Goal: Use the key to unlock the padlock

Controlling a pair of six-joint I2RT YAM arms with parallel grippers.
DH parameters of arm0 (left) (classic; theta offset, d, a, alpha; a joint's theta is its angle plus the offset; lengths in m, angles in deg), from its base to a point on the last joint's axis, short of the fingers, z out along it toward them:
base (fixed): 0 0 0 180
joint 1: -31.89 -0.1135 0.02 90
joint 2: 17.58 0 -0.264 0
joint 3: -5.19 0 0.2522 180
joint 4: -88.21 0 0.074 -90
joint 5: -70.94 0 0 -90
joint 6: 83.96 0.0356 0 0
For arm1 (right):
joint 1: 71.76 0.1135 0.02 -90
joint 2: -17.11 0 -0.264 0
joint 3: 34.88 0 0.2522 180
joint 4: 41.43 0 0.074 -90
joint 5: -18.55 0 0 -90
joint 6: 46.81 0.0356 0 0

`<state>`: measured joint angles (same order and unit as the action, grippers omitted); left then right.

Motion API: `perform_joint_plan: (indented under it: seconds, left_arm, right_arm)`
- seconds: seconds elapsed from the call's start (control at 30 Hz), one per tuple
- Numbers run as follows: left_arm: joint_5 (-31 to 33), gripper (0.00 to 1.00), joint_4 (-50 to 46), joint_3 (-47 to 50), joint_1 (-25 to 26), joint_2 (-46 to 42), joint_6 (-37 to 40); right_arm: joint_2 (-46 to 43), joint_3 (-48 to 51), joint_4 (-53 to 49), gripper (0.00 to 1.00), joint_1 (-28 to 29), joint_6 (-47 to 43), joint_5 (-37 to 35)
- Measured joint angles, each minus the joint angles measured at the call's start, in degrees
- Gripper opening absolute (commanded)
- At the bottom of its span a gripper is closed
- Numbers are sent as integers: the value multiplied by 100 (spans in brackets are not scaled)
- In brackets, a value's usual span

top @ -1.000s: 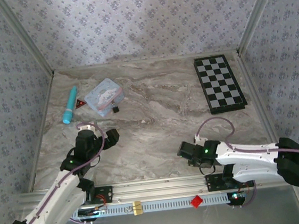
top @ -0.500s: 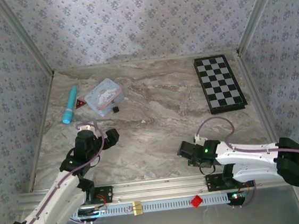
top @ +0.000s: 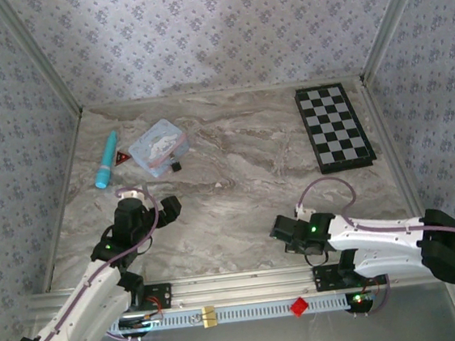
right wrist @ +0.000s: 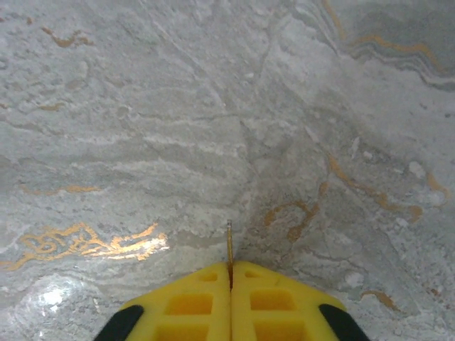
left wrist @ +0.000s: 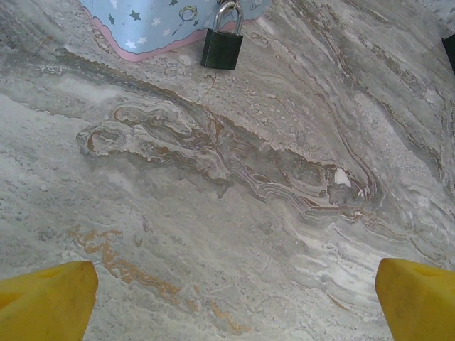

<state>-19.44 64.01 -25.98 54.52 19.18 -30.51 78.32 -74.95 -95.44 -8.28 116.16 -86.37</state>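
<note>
- Step in hand: reach-in stage. We have the key, but the lock isn't touched yet.
- Right gripper (right wrist: 230, 273): fingers pressed tight together w/ a thin brass sliver poking out between them, edge-on. We take it for the key (right wrist: 229, 245).
- It sits low over the bare marble table (top: 236, 178) near the front edge, well apart from the lock.
- Left gripper (left wrist: 231, 305): fingers spread wide, nothing between them, facing the lock across open marble.
- Padlock (left wrist: 222, 47): small black body w/ a silver shackle that looks closed. It lies at the near corner of the pale blue tin (left wrist: 142, 25), shackle touching the tin's edge. We can't tell if it's hooked on.
- Next, as we judge it, takes 2 moves:
  - the left closes on the black body, keyhole end left free
  - the right brings the key over and lines the blade up w/ the slot before pushing in
- Risk: the lock is tiny & may skid, or drag the tin along.
</note>
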Motion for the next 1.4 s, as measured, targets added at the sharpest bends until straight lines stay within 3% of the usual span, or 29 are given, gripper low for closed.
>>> perform_joint_plan:
  seconds: [0.17,0.3,0.47,0.7,0.93,1.1,1.4]
  left_arm:
    - [-2,100,4,0,0,48,-28]
    - [-61,100,26,-61,0,238,-98]
    - [-402,100,175,-623,0,667,-146]
    - [-1263,100,726,-1475,0,909,70]
    - [-2076,98,935,-1578,0,866,323]
    - [-2557,95,1169,-1543,0,702,415]
    - [-3456,70,2065,-1156,149,992,407]
  right_arm:
    - [-282,-278,20,0,-2,-295,-144]
    - [-457,-857,295,0,-122,-1178,-160]
    - [-461,-1351,1685,0,-538,-2887,195]
    - [-238,-1180,4039,0,-981,-4586,1123]
    - [-125,-634,5792,0,-1314,-5215,2155]
    - [-11,-439,6459,0,-1316,-5396,2684]
    - [551,-450,7101,0,-1515,-5438,3696]
